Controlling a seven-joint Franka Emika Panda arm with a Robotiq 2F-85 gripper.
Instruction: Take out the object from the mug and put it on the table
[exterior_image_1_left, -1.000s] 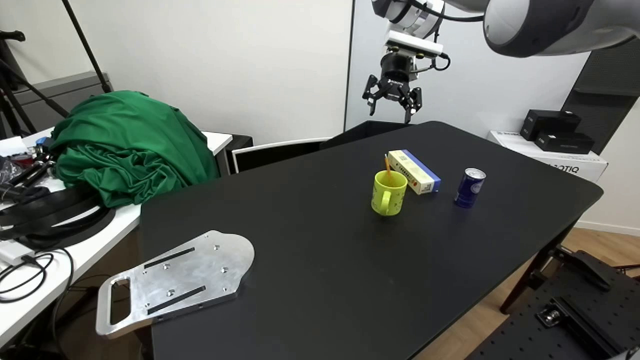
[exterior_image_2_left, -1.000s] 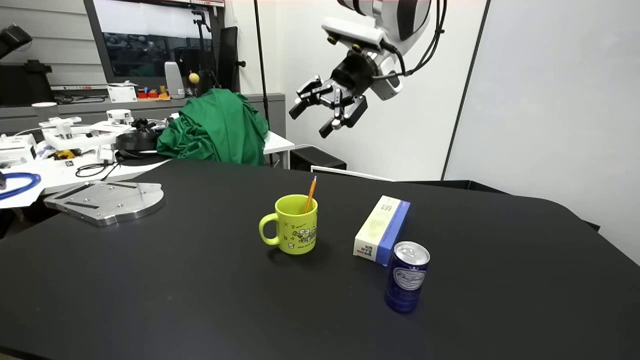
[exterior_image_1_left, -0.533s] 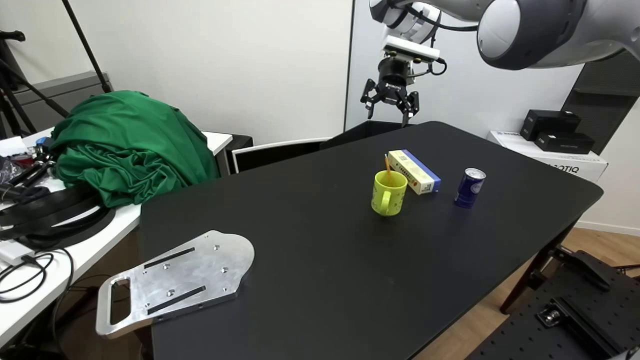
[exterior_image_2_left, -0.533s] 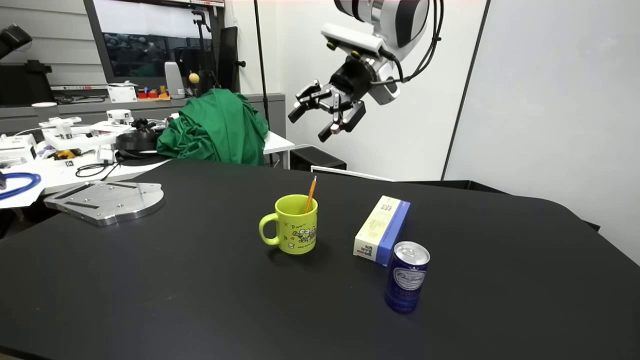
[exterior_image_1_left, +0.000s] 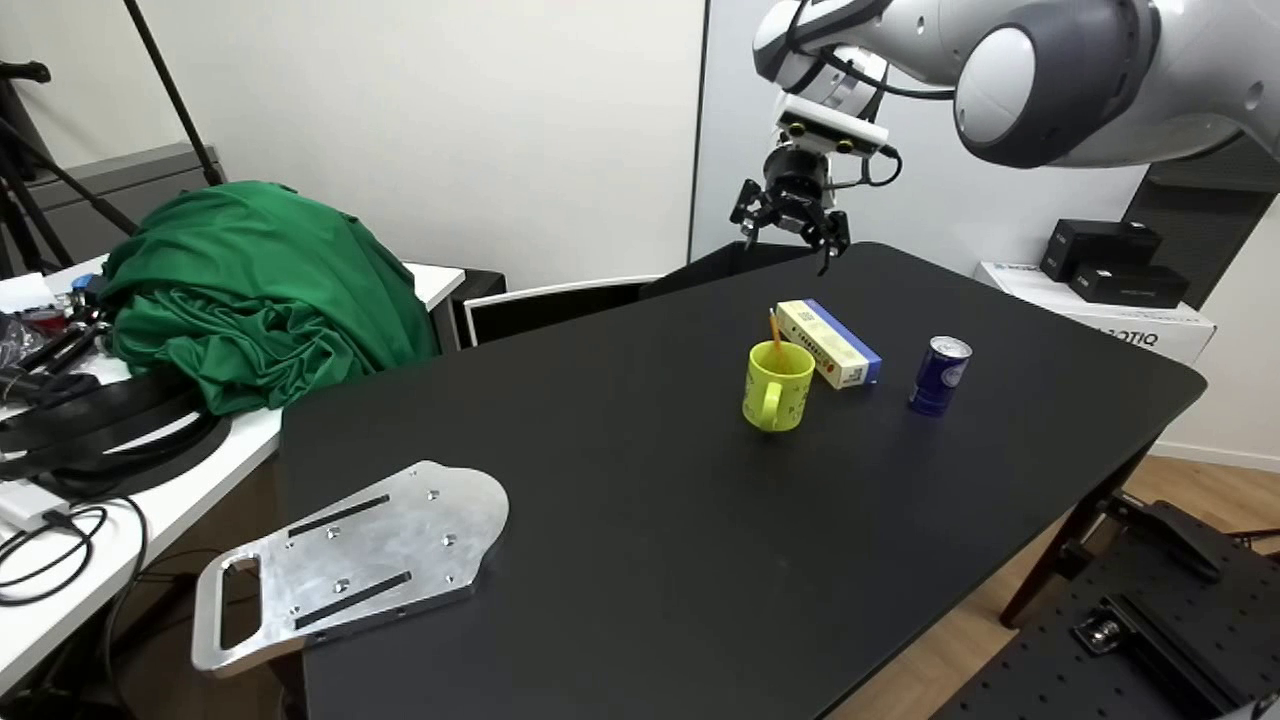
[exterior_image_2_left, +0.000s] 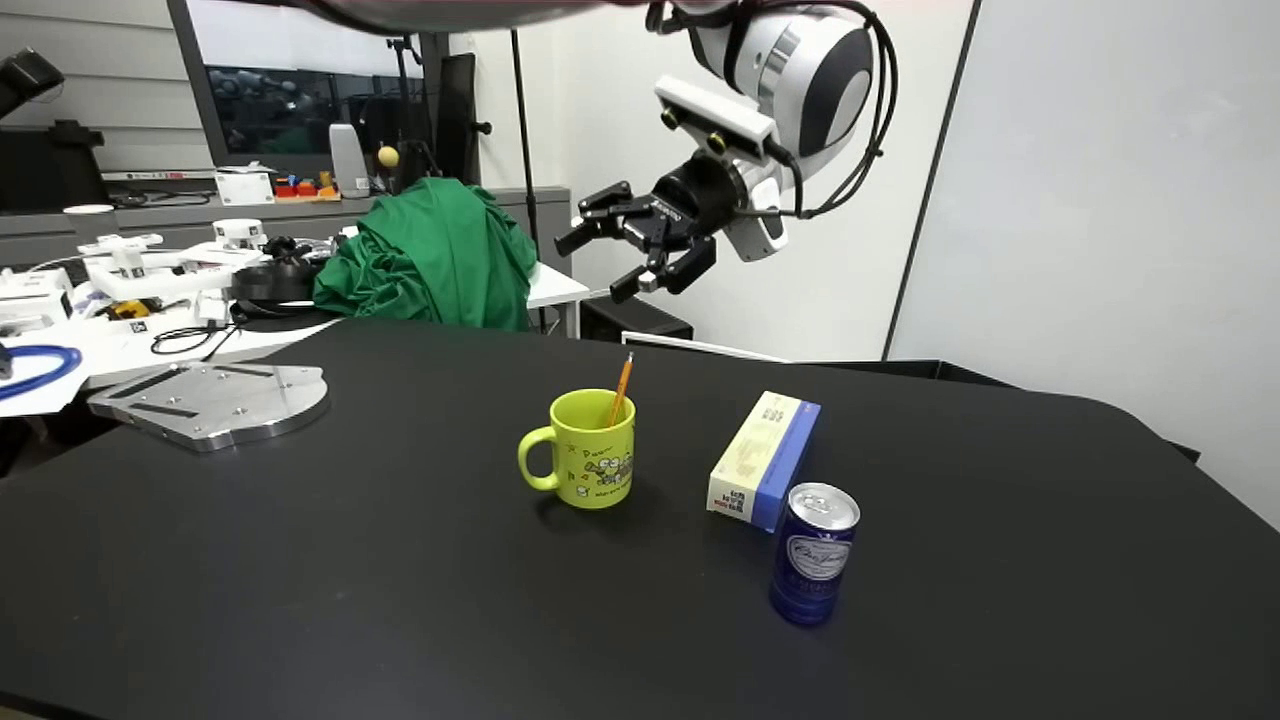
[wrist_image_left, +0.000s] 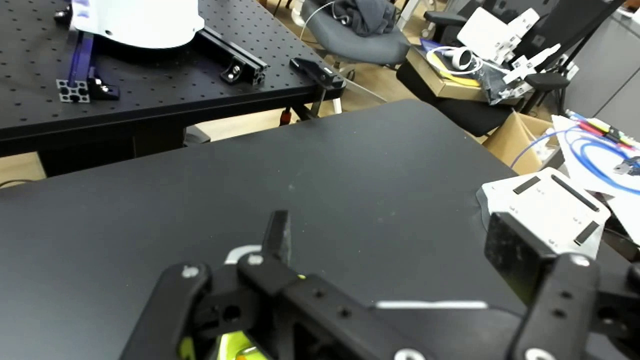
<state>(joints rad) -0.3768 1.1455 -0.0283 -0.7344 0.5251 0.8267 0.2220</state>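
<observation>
Lower than before, the black two-fingered gripper (exterior_image_2_left: 598, 265) is hovering, jaws empty and wide apart, well above the thin orange pencil (exterior_image_2_left: 622, 383) leaning steeply in the yellow-green handled mug (exterior_image_2_left: 595, 466)

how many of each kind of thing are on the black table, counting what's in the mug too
Mug: 1
Pencil, leaning in the mug: 1
Box: 1
Can: 1
Metal plate: 1
Total: 5

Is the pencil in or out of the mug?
In: both exterior views show the pencil tilted in the mug, its upper end protruding.
</observation>
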